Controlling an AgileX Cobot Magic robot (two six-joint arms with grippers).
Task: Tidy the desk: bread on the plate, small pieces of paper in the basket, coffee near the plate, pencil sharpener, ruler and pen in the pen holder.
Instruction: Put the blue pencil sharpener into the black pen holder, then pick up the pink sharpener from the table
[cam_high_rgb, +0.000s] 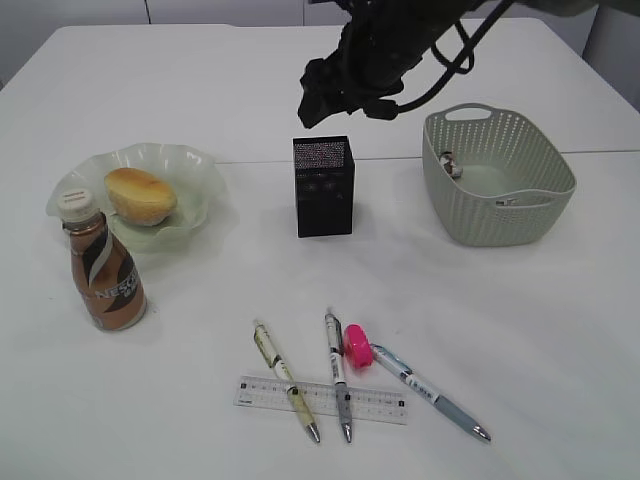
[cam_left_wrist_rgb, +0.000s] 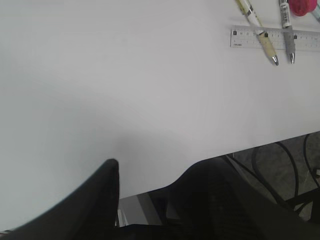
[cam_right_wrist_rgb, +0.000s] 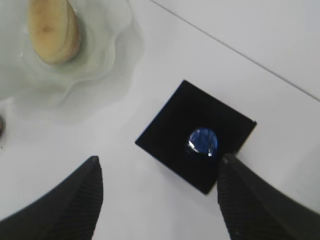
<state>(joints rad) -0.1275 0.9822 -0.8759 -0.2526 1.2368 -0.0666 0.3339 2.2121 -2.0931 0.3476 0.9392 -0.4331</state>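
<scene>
My right gripper hangs open above the black mesh pen holder, with nothing between its fingers. In the right wrist view a small round blue object lies inside the pen holder. The bread sits on the green plate, and the coffee stands just in front of it. Two pens lie across the clear ruler and a third lies to the right of it, with a small pink object between two of them. I cannot tell which small object is the pencil sharpener. My left gripper is open over bare desk.
The grey-green basket stands to the right of the pen holder, with small pieces of paper inside. The desk's front edge runs close under the left gripper. The ruler and pen tips show at the top right of the left wrist view.
</scene>
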